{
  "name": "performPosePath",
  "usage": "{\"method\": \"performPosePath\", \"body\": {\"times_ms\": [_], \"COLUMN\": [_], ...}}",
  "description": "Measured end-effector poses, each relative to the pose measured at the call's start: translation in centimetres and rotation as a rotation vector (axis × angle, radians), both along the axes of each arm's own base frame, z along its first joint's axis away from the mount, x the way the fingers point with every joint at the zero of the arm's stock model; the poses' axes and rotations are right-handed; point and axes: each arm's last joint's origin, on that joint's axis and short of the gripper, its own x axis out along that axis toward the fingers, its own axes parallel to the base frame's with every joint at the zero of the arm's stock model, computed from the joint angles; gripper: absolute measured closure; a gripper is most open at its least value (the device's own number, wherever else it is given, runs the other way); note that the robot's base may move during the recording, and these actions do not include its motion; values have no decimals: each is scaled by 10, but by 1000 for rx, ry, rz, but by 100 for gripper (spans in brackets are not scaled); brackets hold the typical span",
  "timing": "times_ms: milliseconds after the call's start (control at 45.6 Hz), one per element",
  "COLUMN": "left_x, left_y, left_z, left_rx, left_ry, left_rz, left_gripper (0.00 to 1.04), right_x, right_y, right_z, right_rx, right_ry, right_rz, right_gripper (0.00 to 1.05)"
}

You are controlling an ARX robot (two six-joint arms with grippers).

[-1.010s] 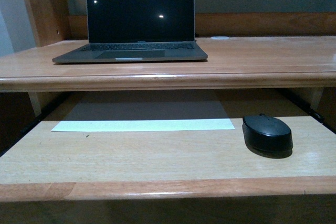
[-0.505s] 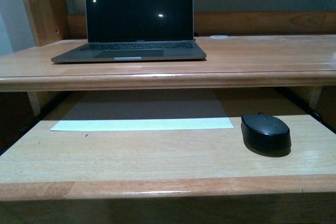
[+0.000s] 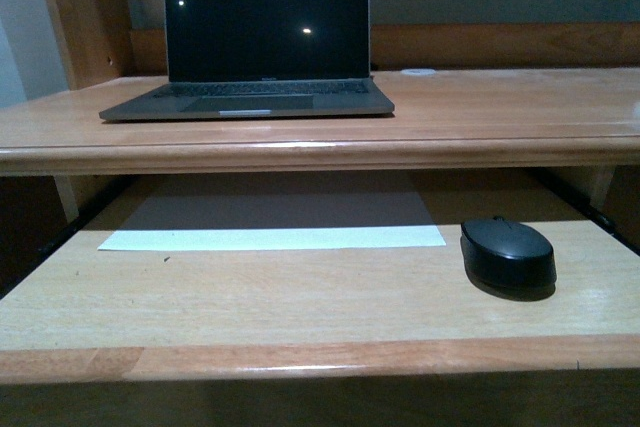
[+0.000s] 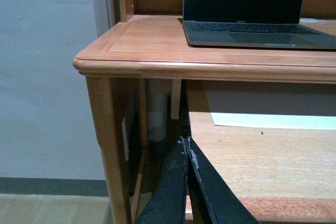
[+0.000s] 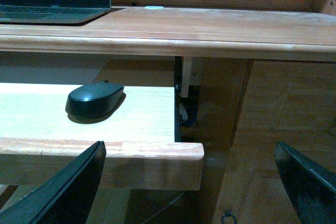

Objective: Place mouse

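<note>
- Mouse (image 3: 508, 256): in the front view it is seen lying flat on the pull-out shelf (image 3: 300, 297), at about 4 o'clock of the shelf's surface, near its right end and apart from the front lip.
- A white paper strip (image 3: 270, 238) is laid across the back of the shelf. Its right end is found at about 10 o'clock from the mouse, close to it but not touching.
- A laptop (image 3: 265, 27) is stood open on the desk top (image 3: 500, 107) above, at about 11 o'clock from the mouse, and its screen is dark.
- A small white round thing (image 3: 418, 72) is seen on the desk top just to the right of the laptop. What it is cannot be told.
- No arm is shown in the front view.
- In the left wrist view, the left gripper (image 4: 185, 142) is seen with its two dark fingers pressed together and nothing between them. It is held off the shelf's left end, below the desk corner.
- In the right wrist view, the right gripper (image 5: 189, 148) is seen spread wide and empty, held in front of the shelf's right front corner. The mouse (image 5: 94, 99) is seen beyond it on the shelf, well apart from both fingers.
</note>
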Motion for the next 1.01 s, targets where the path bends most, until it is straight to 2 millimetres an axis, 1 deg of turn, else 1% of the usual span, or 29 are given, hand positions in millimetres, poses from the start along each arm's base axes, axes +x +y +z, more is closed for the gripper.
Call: {"method": "performPosePath", "body": {"times_ms": [132, 417, 461, 505, 1010], "left_x": [-7, -17, -18, -19, -27], "left_y": [0, 0, 0, 0, 0], "left_z": [-12, -21, -23, -27, -28], "left_rx": [-2, -2, -2, -2, -2], "left_ry": [14, 9, -18, -1, 10], "left_rz": [0, 0, 0, -1, 2], "left_gripper": [103, 103, 103, 103, 103], "right_x": [0, 0, 0, 0, 0], "right_y": [0, 0, 0, 0, 0], "right_z": [0, 0, 0, 0, 0], "right_rx": [0, 0, 0, 0, 0], "right_ry": [0, 0, 0, 0, 0], "right_rz": [-3, -3, -3, -3, -3], "right_gripper": [7, 7, 7, 7, 7]}}
